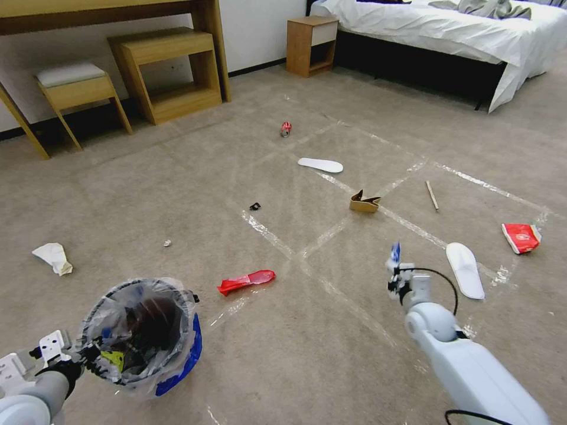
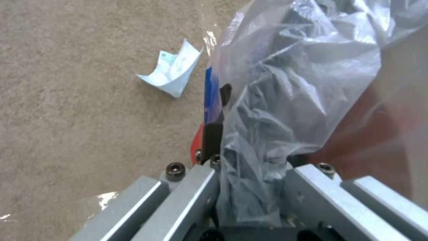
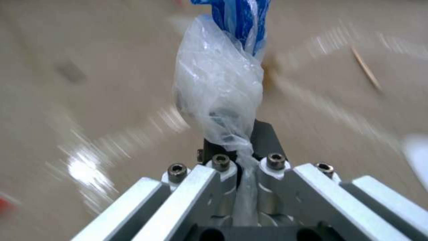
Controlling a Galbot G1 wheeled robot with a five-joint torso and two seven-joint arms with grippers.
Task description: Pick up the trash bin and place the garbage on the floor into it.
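At the far left of the carpet (image 1: 177,195), crumpled white paper (image 1: 54,258) lies alone. Just right of it and nearer the robot, the left gripper (image 1: 88,354) is pinched on the rim of the trash bin (image 1: 142,330), held tilted with its mouth open; the wrist view shows the fingers pressed onto the crinkly clear liner (image 2: 285,100), a blue patch (image 1: 183,360) on the bin's lower side, and a pale blue paper scrap (image 2: 174,72) on the carpet beside it.

- Small white speck (image 1: 167,242), then a flattened red wrapper (image 1: 247,281) near the bin, beside a tape crossing.
- Small black scrap (image 1: 255,206); crushed red can (image 1: 286,128) farther off toward the wooden furniture.
- White insole (image 1: 320,165); brown cardboard piece (image 1: 364,202) on a tape strip.
- Right gripper (image 1: 394,265), raised over the floor, fingers closed on a twist of clear and blue plastic (image 3: 223,77).
- Wooden stick (image 1: 432,195); second white insole (image 1: 465,270) just right of the right gripper.
- Red packet (image 1: 521,237), farthest right.
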